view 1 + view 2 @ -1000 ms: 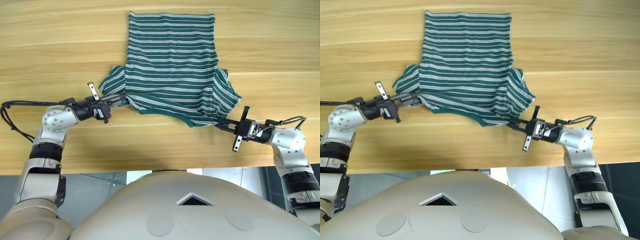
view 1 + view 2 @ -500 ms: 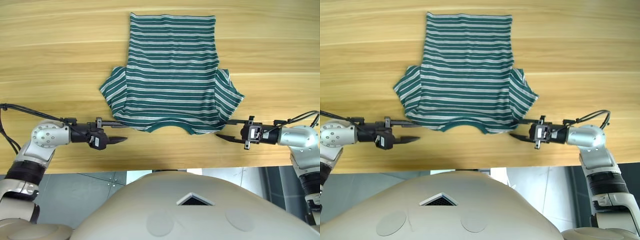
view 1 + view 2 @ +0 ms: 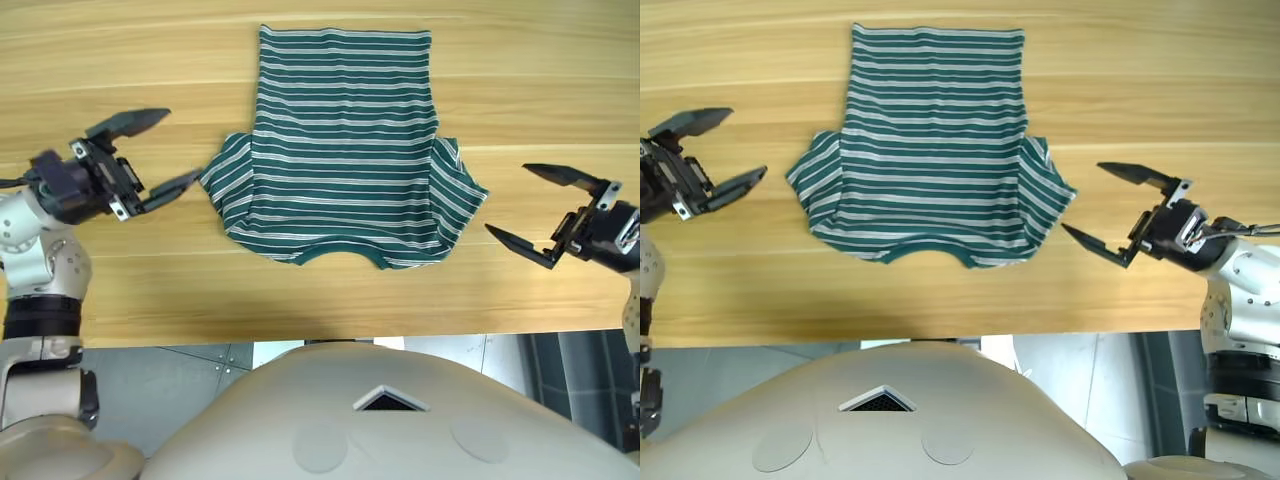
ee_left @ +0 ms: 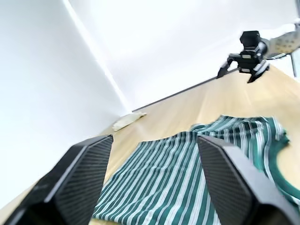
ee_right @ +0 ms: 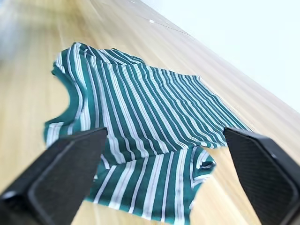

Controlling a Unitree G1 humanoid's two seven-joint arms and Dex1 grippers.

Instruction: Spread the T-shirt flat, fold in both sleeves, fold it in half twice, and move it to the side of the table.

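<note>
The green-and-white striped T-shirt (image 3: 345, 150) lies face-up and spread on the wooden table (image 3: 110, 60), directly between the robot's two grippers, neither of which touches it. Its collar (image 3: 338, 256) is the nearest part, turned toward the table's front edge and sitting inward of both arms. Next out, the right gripper (image 3: 506, 198) hangs with its two fingers splayed wide and nothing between them, aimed at the shirt's rumpled right sleeve (image 3: 458, 190), with a strip of bare wood separating the two. A little farther out, the left gripper (image 3: 183, 143) is likewise spread wide and empty; its lower fingertip points at the edge of the left sleeve (image 3: 225, 172), near it but apart. Beyond both grippers the shirt's body runs away across the table, fairly smooth, to a straight hem (image 3: 345, 33) at the far end.
</note>
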